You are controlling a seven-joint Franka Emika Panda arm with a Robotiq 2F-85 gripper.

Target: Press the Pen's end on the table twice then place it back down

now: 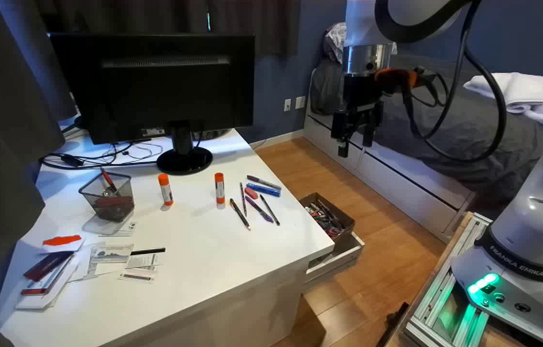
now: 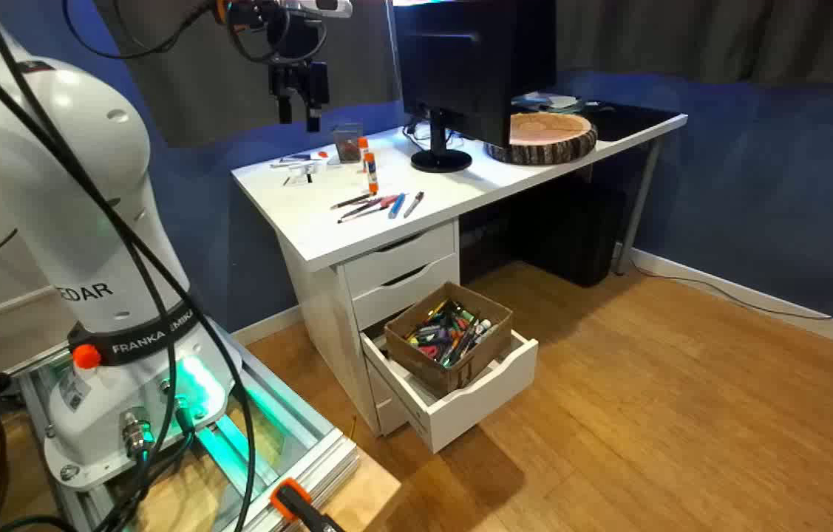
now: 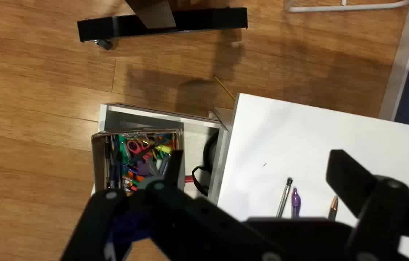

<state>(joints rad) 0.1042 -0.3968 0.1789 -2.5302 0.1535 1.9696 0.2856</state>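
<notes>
On the white table [image 1: 194, 270], near the edge above the pulled-out drawer [image 2: 486, 403], I record a copper-tipped pen [image 1: 240, 214], a purple pen [image 1: 259, 209] and a slim dark pen [image 1: 270, 210] lying flat, roughly side by side; which one the task means I cannot establish. One thin stick [image 1: 243, 198], between the first two, is too small to identify. Just beyond lie a pink piece [image 1: 251, 193] of uncertain kind, a blue marker [image 1: 263, 190] and a grey marker [image 1: 263, 181]. My gripper [image 1: 356, 142] hangs well above table level, pointing down; its jaws stand wide apart and have hold of nothing. At the wrist view, its dark body conceals part of all three pens. Farther in, two glue sticks [image 1: 219, 187] stand upright near a mesh cup [image 1: 119, 212], whose contents show only partly. Close to them, in an exterior view, a monitor [image 2: 453, 74] loses its top edge to the frame. Inside the drawer, a brown box [image 2: 483, 356] holds mixed stationery [image 2: 453, 332], partly masked by the gripper in the wrist view. The arm [image 1: 536, 207] runs out of the top of both exterior views.
</notes>
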